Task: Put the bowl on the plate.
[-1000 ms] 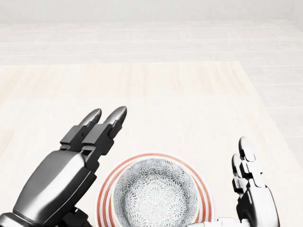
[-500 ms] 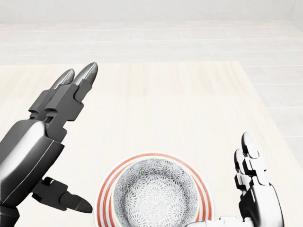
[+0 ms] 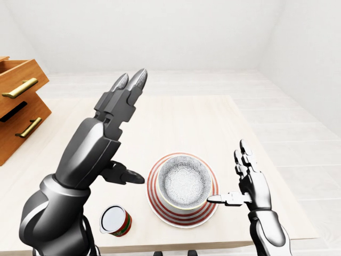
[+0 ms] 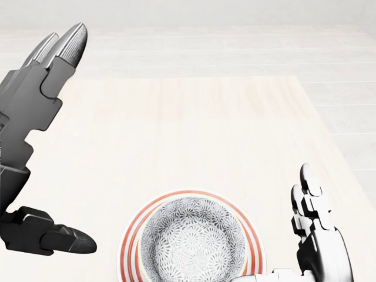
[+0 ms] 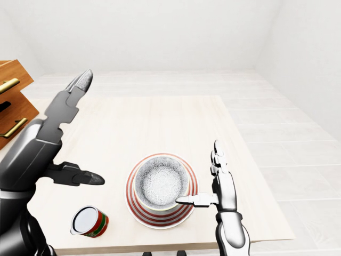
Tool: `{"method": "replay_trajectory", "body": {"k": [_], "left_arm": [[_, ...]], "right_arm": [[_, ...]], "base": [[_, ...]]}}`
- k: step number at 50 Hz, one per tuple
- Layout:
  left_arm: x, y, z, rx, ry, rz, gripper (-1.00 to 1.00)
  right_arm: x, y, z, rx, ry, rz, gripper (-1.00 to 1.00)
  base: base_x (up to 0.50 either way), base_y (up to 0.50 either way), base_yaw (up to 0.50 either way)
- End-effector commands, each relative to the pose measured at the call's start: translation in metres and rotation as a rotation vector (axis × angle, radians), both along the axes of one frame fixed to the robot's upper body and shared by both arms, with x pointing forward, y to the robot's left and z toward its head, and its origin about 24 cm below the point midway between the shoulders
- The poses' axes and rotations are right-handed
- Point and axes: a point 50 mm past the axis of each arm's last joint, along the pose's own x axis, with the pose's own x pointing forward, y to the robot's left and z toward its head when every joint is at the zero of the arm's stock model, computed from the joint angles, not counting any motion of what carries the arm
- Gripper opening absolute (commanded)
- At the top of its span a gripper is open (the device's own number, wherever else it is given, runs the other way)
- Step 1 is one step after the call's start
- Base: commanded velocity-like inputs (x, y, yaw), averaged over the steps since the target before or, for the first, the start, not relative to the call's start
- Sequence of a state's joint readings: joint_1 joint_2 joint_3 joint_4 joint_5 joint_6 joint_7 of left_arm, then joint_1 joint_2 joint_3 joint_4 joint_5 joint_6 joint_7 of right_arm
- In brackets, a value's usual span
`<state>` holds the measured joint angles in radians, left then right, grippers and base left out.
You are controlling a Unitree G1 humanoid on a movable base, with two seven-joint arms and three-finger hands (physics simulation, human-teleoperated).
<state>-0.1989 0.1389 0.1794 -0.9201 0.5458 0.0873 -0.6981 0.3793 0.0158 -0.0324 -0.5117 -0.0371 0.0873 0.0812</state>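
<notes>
Now: bowl (image 3: 183, 181) on plate (image 3: 159, 206) | can (image 3: 114, 221) near plate | drawers (image 3: 21, 106) apparently open

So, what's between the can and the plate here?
Nothing: in the right-eye view only a bare strip of table separates the can from the plate, which holds the bowl.

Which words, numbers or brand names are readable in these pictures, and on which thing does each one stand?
None can be read. The can has a red and green label, too small and blurred to read; the bowl and the plate carry only patterns.
</notes>
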Motion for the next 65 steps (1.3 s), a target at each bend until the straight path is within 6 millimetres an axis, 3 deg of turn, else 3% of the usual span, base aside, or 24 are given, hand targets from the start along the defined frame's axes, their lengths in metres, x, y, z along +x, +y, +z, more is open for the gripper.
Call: {"method": "replay_trajectory", "body": {"k": [1,18,30,65], "left_arm": [[-0.005,0.011,0.007,-0.021,-0.029,-0.021,1.00],[0.007,0.036,-0.016,-0.138,0.106,0.003,1.00],[0.010,0.038,-0.019,-0.149,0.121,0.014,1.00],[0.008,0.049,-0.024,-0.148,0.151,0.061,1.00]], "right_arm": [[0.000,0.000,-0.002,0.001,0.007,0.001,1.00],[-0.003,0.000,0.000,-0.003,0.006,-0.003,1.00],[-0.004,-0.001,0.005,-0.014,-0.016,-0.005,1.00],[-0.046,-0.019,0.077,-0.193,-0.253,-0.044,1.00]], "base": [[0.00,0.00,0.00],[0.00,0.00,0.00],[0.00,0.00,0.00],[0.00,0.00,0.00]]}}
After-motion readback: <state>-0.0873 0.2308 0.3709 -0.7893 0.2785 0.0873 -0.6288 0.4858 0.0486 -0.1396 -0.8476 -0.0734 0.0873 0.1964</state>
